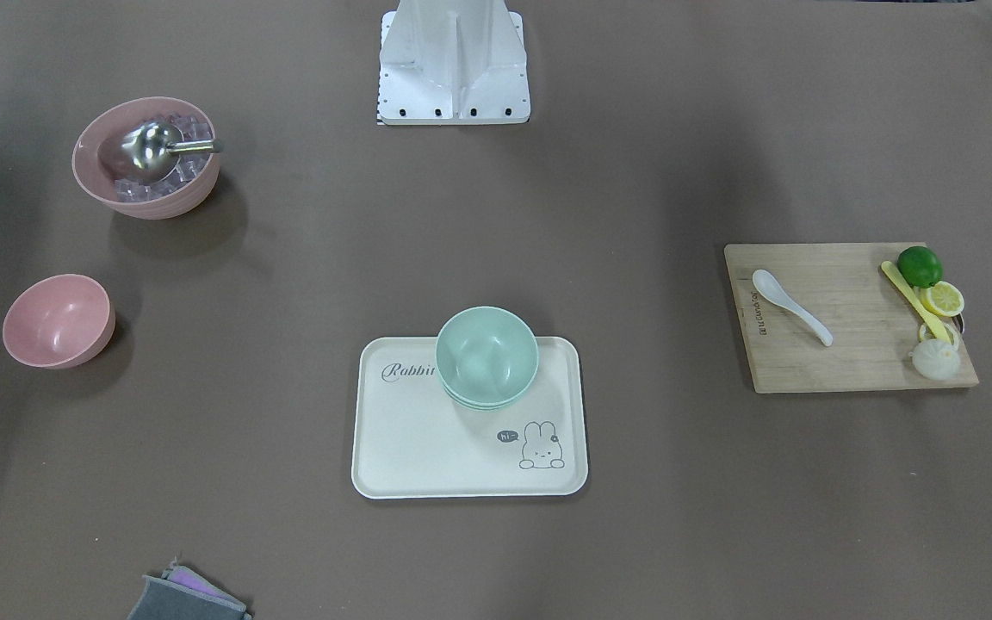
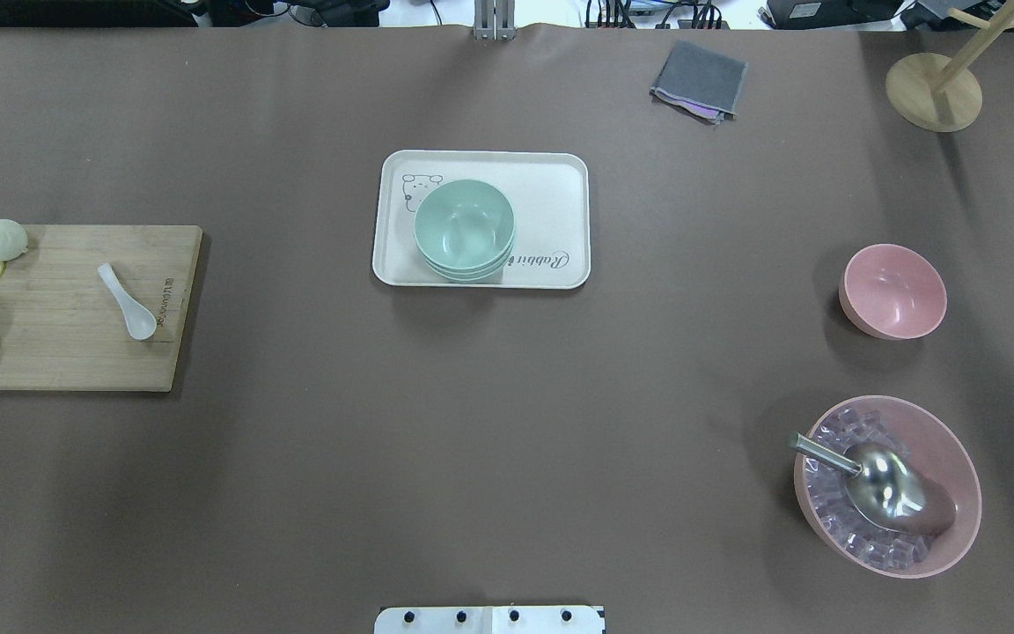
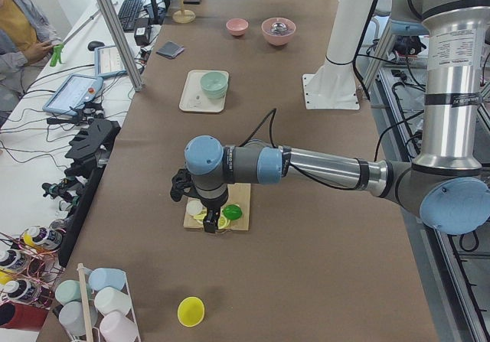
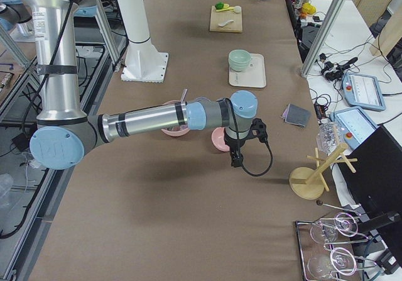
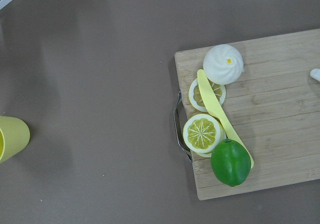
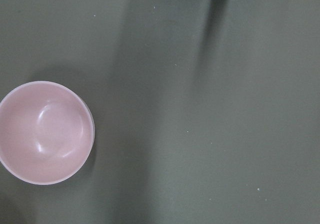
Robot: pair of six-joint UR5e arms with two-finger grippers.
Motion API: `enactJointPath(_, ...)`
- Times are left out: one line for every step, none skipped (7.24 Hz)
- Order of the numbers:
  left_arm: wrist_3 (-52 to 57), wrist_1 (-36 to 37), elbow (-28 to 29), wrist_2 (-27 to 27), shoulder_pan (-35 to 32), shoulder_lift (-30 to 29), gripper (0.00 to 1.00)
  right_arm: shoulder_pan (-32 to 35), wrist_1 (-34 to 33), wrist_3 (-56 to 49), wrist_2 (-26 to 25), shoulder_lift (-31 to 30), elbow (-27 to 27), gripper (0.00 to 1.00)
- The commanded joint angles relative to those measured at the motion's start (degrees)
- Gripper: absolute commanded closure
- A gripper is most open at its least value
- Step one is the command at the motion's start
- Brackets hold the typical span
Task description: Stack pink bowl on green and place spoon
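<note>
Starting on the pink bowl [image 2: 892,291] — it sits untouched
Pinch its rim, centre it over the green bowls [image 2: 464,229]; right gripper [image 4: 235,160] opening cannot be told

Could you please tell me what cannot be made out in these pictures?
Left tool: shows only in the exterior left view, too small to tell open or shut.
Spoon: cut off by the left wrist view's right edge.
Pink bowl: partly hidden behind the right arm in the exterior right view.
</note>
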Motion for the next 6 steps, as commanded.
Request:
enactJointPath(-6.22, -0.62, -0.01, 0.02, 0.6, -0.52, 0.03, -1.67, 0.04, 0.56, -0.22, -0.37, -0.27, 0.0)
enactJointPath(-10.54, -4.19, 0.17, 0.02, 2.87, -0.44, 0.03, -3.33, 0.04, 5.96, -0.31, 0.42, -0.27, 0.0)
enactJointPath(-15.2, -6.75, 0.43, 0.19, 5.07, -0.44, 0.03, -5.61, 2.39, 14.28, -0.31, 1.56, -0.62, 0.0)
enactJointPath(-19.68, -8.35, 0.61, 0.37, 8.05, -0.61, 0.03, -8.51, 7.89, 21.32, -0.66, 1.66, -2.54, 0.0)
enactJointPath(-24.42, -10.97, 1.13, 0.37, 10.77, -0.7, 0.03, -10.62, 15.87, 25.4, -0.75, 2.27, -7.69, 0.0)
enactJointPath(-30.82, -14.65, 2.09, 0.46, 13.85, -1.05, 0.03, -13.17, 24.13, 29.79, -1.01, 2.97, -12.79, 0.01)
